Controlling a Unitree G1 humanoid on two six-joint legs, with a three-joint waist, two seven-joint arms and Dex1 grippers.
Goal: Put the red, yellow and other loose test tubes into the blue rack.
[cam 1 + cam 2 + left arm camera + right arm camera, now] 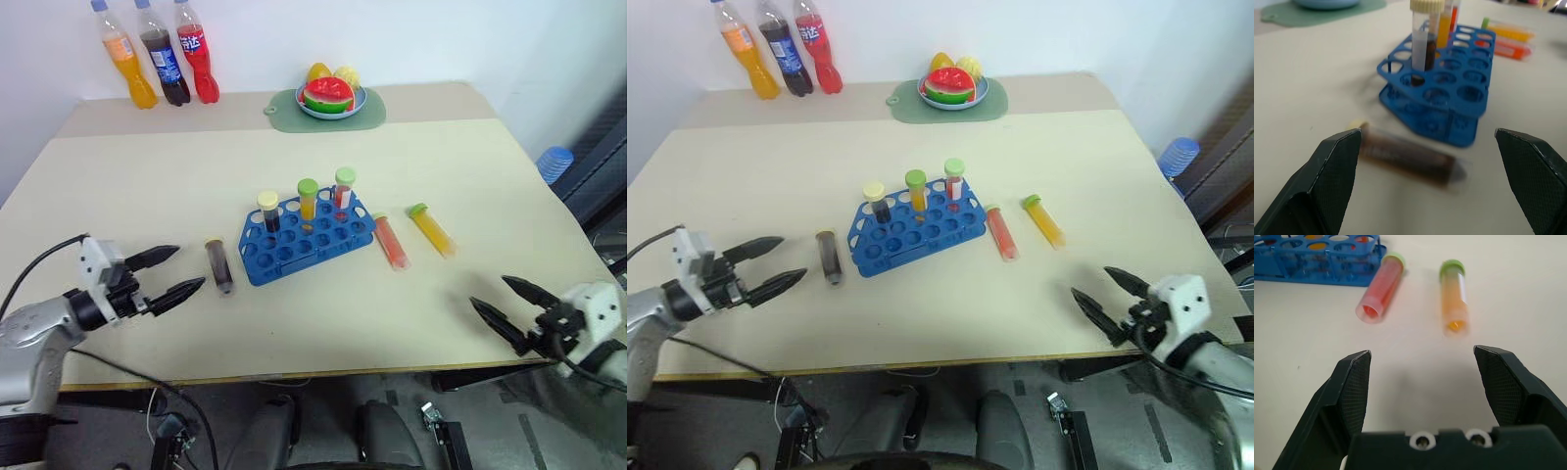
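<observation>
**Three tubes loose, three racked, both grippers spread and empty**

Blue rack [306, 239] near the middle of the beige table [460, 147], angled, holding three upright tubes in its far row: a cream-capped dark one [269, 211], a green-capped orange one [308, 199], a green-capped red one [344, 188].

Just left of the rack, lying flat: dark brown tube [220, 265], apart from the rack's edge. Just right of the rack, also flat: red tube [390, 241], and beside it, a little further right, yellow tube [432, 229], the two side by side without touching.

Left gripper [166, 275] low over the table's near left, fingers wide apart, nothing between them, aimed toward the dark brown tube and short of it. Right gripper [507, 305] at the near right edge, jaws parted and empty, facing the red and yellow tubes, well apart from both.

At the far edge: three soda bottles [157, 65] and a bowl of fruit [331, 96] on a green mat [372, 116].
</observation>
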